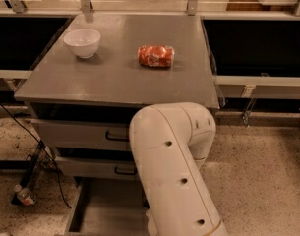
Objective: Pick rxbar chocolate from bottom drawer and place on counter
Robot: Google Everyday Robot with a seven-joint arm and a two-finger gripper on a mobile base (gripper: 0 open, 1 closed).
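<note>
Where the arm (171,166) dips over the open bottom drawer (107,213), its jaws are hidden, their state impossible to tell. A bowl (82,42) and a red can (156,56) sit on the bench (115,80).

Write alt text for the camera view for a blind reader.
A white robot arm reaches down toward the open bottom drawer; its gripper is out of sight past the arm, and no rxbar chocolate shows. On the counter sit a white bowl at back left and a red-orange can near the middle.
</note>
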